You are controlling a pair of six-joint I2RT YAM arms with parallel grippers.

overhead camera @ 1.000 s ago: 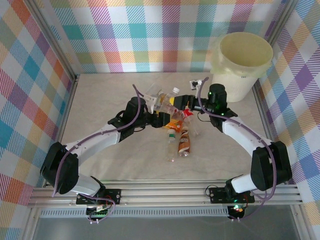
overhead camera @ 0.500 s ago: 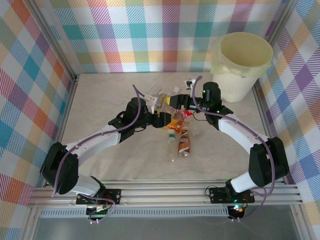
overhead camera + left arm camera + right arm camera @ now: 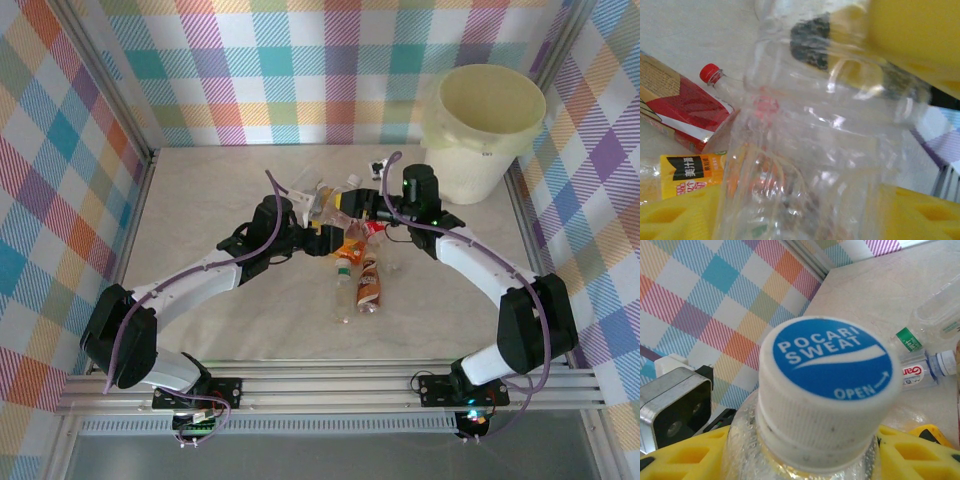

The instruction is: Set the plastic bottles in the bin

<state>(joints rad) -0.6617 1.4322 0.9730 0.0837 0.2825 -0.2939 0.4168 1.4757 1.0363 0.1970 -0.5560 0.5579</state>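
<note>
Right gripper (image 3: 800, 462) has the Pocari Sweat bottle (image 3: 827, 385): white cap faces the wrist camera, shoulders wedged between the 2 yellow pads (image 3: 680, 460), which press in from both sides, jaws narrow. Over to the left gripper (image 3: 840, 125): a clear bottle (image 3: 805, 165) lies crosswise between its jaws, which stand wide apart; pinching or not, can't tell. Just beside it lie a red-capped bottle (image 3: 710, 75) and an orange-labelled bottle (image 3: 690, 175). From above, both grippers meet at the bottle pile (image 3: 345, 225) mid-table (image 3: 200, 220); a brown bottle (image 3: 370, 285) lies nearer the bases; the cream bin (image 3: 440, 110) stands in the far right corner, apart from the pile
</note>
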